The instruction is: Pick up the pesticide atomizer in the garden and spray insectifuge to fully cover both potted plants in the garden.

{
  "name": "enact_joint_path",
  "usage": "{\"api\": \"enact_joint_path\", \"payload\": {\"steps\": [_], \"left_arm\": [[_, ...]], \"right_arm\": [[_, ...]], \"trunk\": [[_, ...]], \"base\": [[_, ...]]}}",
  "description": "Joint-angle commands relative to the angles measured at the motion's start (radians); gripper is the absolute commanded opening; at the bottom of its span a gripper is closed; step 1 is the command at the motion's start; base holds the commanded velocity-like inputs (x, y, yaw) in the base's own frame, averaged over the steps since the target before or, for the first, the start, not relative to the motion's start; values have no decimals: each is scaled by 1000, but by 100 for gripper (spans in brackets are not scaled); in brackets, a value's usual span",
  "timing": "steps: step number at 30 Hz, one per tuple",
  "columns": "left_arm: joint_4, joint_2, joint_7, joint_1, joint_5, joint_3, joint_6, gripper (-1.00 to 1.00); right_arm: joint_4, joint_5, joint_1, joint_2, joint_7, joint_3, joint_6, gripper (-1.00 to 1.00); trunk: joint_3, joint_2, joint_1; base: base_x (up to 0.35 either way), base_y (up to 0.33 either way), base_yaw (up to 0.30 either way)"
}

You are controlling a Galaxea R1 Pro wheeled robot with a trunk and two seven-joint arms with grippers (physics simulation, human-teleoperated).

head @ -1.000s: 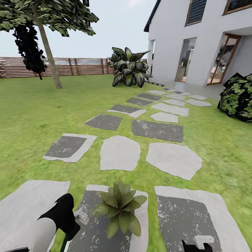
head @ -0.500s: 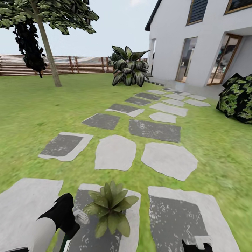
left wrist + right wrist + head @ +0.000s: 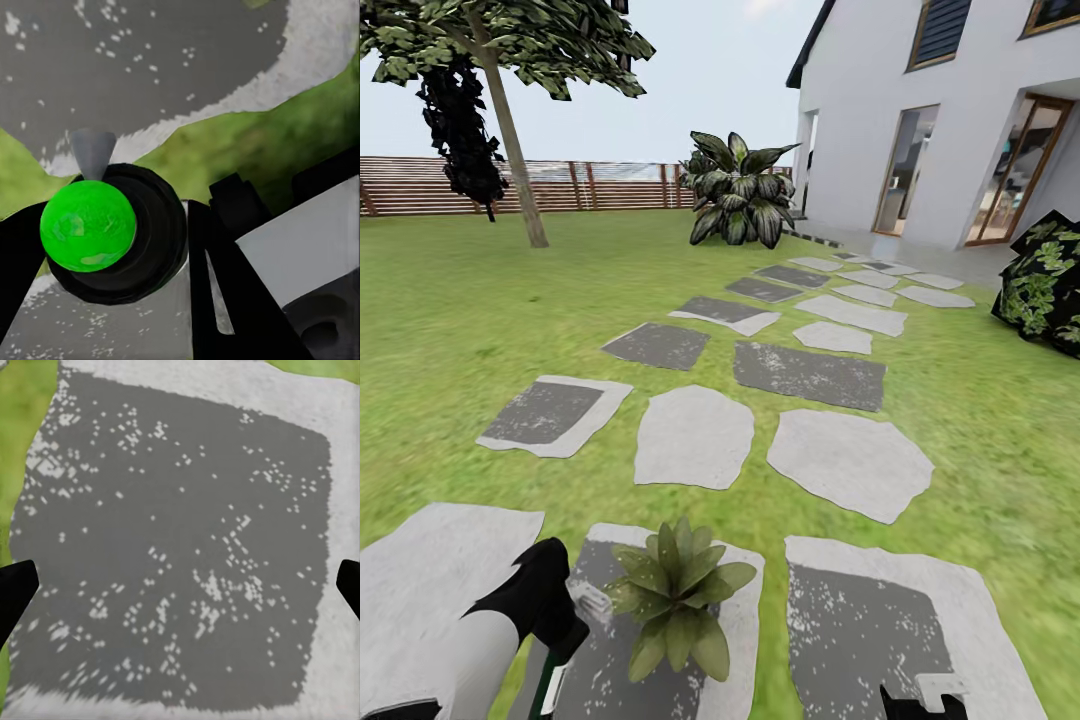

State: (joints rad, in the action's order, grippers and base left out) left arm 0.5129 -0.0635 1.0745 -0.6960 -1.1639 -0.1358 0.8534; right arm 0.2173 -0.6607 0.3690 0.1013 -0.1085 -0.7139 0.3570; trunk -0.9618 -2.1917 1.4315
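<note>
Head view: one potted plant (image 3: 675, 597) sits low centre on a dark grey stepping stone (image 3: 615, 680), rosette of pointed green leaves (pot hidden under the foliage). Left claw (image 3: 565, 640) is just beside it on the left, black wrist over a white forearm, with a thin green strip of the pesticide atomizer (image 3: 546, 690) hanging below it. Right claw (image 3: 925, 698) barely pokes in at the bottom edge over another dark stone (image 3: 870, 620).

Left wrist view: left claw (image 3: 112, 247) is pinching the pesticide atomizer (image 3: 88, 225), black fingers (image 3: 225, 285) on either side of its bright green body; grey nozzle cone points toward the stone edge and grass.

Right wrist view: right claw (image 3: 180, 585) is spread wide, black fingertips (image 3: 15, 589) at opposite edges, speckled dark stone (image 3: 187, 547) between them, nothing held.

Further off: lawn (image 3: 460, 310), more stepping stones running toward the white house (image 3: 920, 110), broad-leaved plant (image 3: 738, 190), tree (image 3: 510, 120), slatted wooden fence (image 3: 420, 185), dark bush (image 3: 1050, 285) at far right.
</note>
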Motion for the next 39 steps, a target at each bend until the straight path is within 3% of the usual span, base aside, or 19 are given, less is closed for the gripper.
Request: {"api": "enact_joint_path", "payload": {"steps": [1,3,5,9,11,14,16,20,26,39], "left_arm": [[0,0,19,0,-10,-5,4,-100],[-6,-2,27,4,-11,-4,-5,-100],[-14,-29,32,10,-8,-5,-85,-100],[-17,-58,34,12,0,-12,-122,-100],[-11,-52,33,11,-1,-14,-120,-100],[-4,-18,35,0,-1,-12,-117,-100],[0,-7,78,-1,-5,-10,-116,-100],[3,-17,139,0,-13,-6,-119,-100],[3,-18,137,9,-16,-4,-120,-100],[4,-18,130,7,-16,-5,-120,-100]], "right_arm": [[0,-2,1,0,-8,-9,3,100],[-1,-2,1,0,-8,-9,3,100],[-1,-2,1,0,-8,-9,3,100],[-1,-3,1,0,-9,-9,3,100],[-1,-3,1,0,-9,-9,3,100],[-1,-2,1,0,-9,-9,3,100],[-1,-2,1,0,-9,-9,3,100],[-1,-2,1,-1,-9,-9,3,100],[0,-2,1,-1,-9,-9,3,100],[1,-2,1,0,-8,-9,4,100]], "trunk": [[-1,0,0],[-1,0,0],[-1,0,0],[-1,0,0],[-1,0,0],[-1,0,0],[-1,0,0],[-1,0,0],[-1,0,0],[-1,0,0]], "base": [[0,0,0],[0,0,0],[0,0,0],[0,0,0],[0,0,0],[0,0,0],[0,0,37],[0,0,202],[0,0,220],[68,-122,9]]}}
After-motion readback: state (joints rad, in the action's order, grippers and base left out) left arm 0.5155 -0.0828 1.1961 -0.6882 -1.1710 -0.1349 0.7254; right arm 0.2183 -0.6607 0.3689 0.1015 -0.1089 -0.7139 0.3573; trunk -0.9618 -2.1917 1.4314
